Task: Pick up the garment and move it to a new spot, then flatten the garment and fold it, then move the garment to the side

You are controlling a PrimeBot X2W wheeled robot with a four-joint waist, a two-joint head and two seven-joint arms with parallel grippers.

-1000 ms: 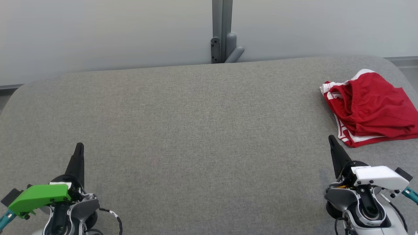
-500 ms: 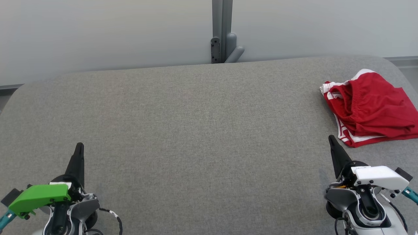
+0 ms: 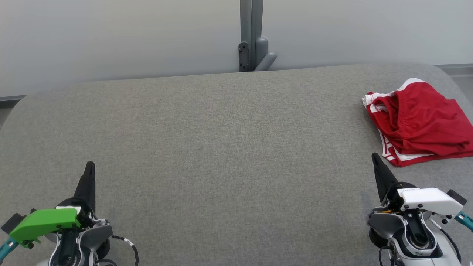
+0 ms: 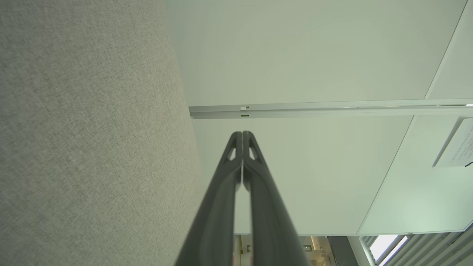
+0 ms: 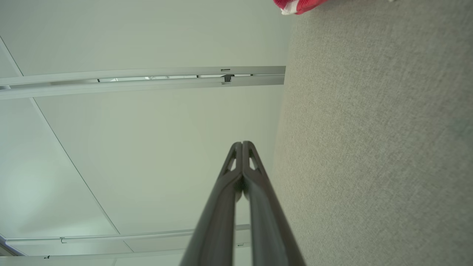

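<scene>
The garment [image 3: 421, 123] is a pair of red shorts with white side stripes, lying folded in a loose heap at the right edge of the grey fabric surface [image 3: 229, 147]. A corner of the garment [image 5: 297, 5] peeks in at the top of the right wrist view. My right gripper [image 3: 375, 157] rests at the lower right, shut and empty, its tip a short way in front of the shorts and apart from them. Far from the garment, my left gripper [image 3: 89, 165] sits at the lower left, shut with nothing held. Both wrist views show the fingers pressed together, left gripper [image 4: 242, 133], right gripper [image 5: 242, 144].
A pale wall runs behind the surface, with a grey vertical post and bracket [image 3: 252, 48] at the back centre. The surface's rounded corners fall away at the far left and far right. Between the two grippers stretches bare grey fabric.
</scene>
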